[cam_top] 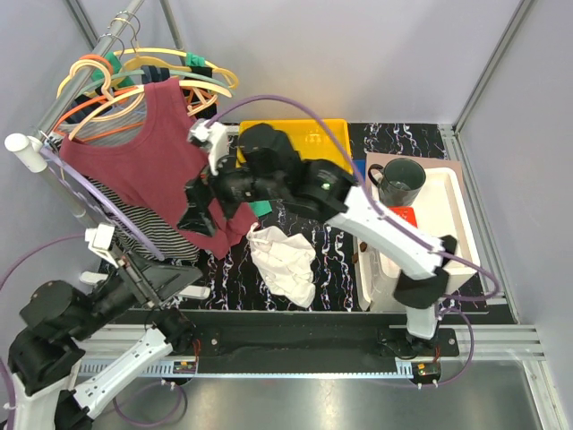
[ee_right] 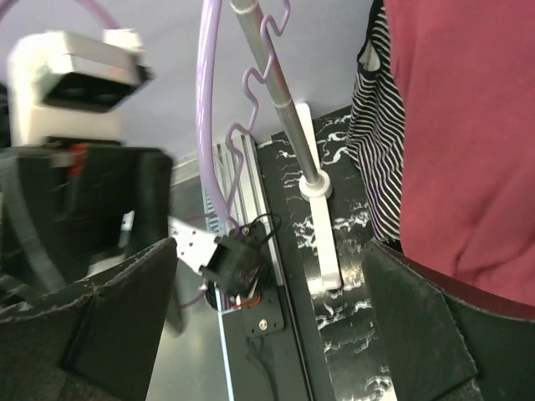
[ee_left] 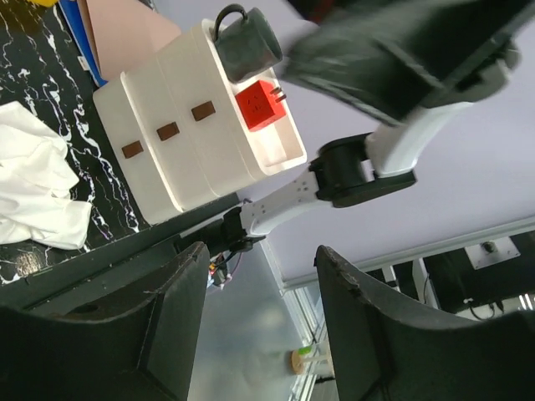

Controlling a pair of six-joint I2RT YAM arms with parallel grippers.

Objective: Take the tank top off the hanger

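Note:
A maroon tank top [cam_top: 148, 157] hangs on a pale hanger [cam_top: 204, 97] on the clothes rack at the far left, over a striped garment [cam_top: 157, 228]. My right gripper [cam_top: 199, 213] is open at the tank top's lower right hem. In the right wrist view its jaws [ee_right: 267, 322] stand wide apart with nothing between them, and the tank top [ee_right: 468, 125] hangs just to the right of them. My left gripper [cam_top: 175, 279] is raised high near the rack's foot. In the left wrist view it [ee_left: 263, 334] is open and empty.
Several other hangers [cam_top: 98, 76] and garments crowd the rack rail [cam_top: 85, 67]. A crumpled white cloth [cam_top: 286, 262] lies mid-table. A yellow bin [cam_top: 300, 134] stands behind it. A white tray [cam_top: 452, 206] at the right holds a dark mug [cam_top: 398, 181] and a red cube [cam_top: 405, 216].

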